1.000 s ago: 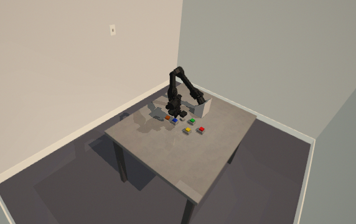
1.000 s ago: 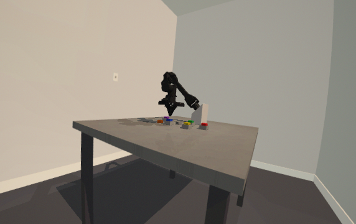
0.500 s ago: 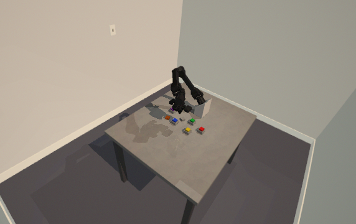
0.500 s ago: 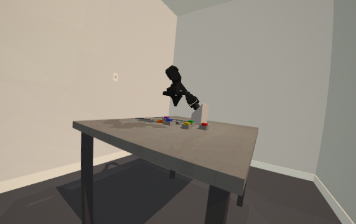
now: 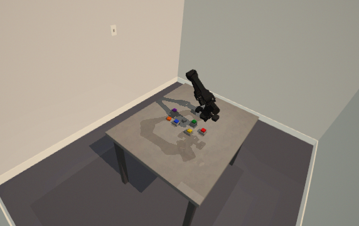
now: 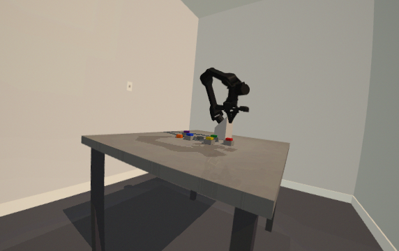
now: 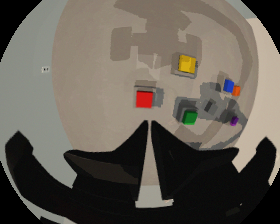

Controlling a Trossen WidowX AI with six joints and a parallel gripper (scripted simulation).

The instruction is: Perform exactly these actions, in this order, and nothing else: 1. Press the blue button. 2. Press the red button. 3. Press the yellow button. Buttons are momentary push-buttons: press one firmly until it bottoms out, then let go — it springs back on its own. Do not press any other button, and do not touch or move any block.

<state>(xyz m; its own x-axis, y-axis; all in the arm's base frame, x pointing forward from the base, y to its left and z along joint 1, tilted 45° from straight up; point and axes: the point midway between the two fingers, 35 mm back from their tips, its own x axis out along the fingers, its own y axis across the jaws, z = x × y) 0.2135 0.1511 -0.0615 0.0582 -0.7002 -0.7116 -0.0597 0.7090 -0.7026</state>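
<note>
My gripper is shut and empty. It points down and hangs well above the table, on the robot base's side of the red button. The red button sits on a grey housing, just beyond the fingertips in the wrist view. The yellow button is beside it, to the left in the top and exterior views. The blue button stands farther left in the top and exterior views. No finger touches any button.
A green button stands near the red and yellow ones. An orange piece lies beside the blue button. A purple piece is behind it. A small grey block lies between blue and green.
</note>
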